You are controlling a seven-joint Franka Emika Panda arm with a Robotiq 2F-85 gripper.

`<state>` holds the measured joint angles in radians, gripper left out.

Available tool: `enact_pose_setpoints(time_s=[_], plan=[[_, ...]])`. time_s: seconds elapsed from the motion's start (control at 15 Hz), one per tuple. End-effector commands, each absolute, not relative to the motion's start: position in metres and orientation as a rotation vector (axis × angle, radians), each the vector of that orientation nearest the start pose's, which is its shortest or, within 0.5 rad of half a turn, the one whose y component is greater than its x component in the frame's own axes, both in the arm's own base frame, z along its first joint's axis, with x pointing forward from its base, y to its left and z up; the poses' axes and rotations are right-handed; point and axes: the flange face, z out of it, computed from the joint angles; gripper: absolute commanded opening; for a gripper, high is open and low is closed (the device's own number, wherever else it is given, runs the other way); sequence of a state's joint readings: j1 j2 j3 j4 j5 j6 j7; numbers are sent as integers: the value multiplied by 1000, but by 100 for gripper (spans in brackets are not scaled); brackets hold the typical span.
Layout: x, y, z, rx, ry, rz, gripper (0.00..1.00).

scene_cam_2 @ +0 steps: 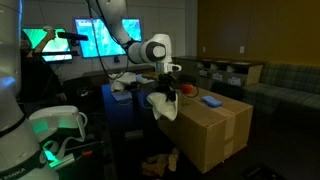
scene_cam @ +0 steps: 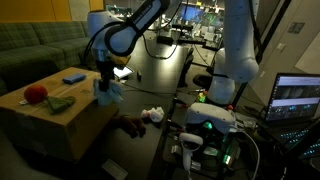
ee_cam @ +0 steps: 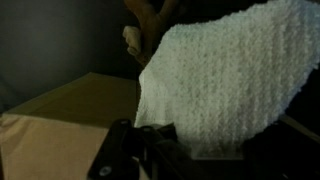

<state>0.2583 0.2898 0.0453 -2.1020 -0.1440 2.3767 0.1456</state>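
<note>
My gripper (scene_cam: pixel 107 82) is shut on a pale knitted cloth (scene_cam: pixel 110 93) and holds it in the air beside the edge of a big cardboard box (scene_cam: pixel 60 122). In the wrist view the cloth (ee_cam: pixel 220 80) hangs from the jaws and fills most of the frame, with the box top (ee_cam: pixel 70 125) to its left. In both exterior views the cloth (scene_cam_2: pixel 163 107) dangles off the box's (scene_cam_2: pixel 215 130) side. On the box lie a red object (scene_cam: pixel 36 94), a green item (scene_cam: pixel 60 103) and a blue item (scene_cam: pixel 74 77).
A stuffed toy (scene_cam: pixel 150 116) lies on the dark surface near the box. A sofa (scene_cam: pixel 30 50) stands behind the box. My own base (scene_cam: pixel 215 115) and a laptop (scene_cam: pixel 295 98) stand on one side, with monitors (scene_cam_2: pixel 105 38) beyond.
</note>
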Motion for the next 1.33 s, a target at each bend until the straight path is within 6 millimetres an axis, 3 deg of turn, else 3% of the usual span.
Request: enact_pose_setpoints(time_s=[0.0,0.2,0.4,0.8,0.87,0.93,1.07,1.27], plan=[[572,161,326,-3247,-288,-153,6],[598,153,352,-3252,-219,-279,6],[628,145,359,-3253,-198,-352,6],[686,145,330,-3259,-191,-360,6],[693,148,322,-3261,-190,-354,11],[698,149,322,-3250,-198,-343,32],[709,156,312,-3260,-206,-343,41],[715,170,315,-3262,-230,-346,66]])
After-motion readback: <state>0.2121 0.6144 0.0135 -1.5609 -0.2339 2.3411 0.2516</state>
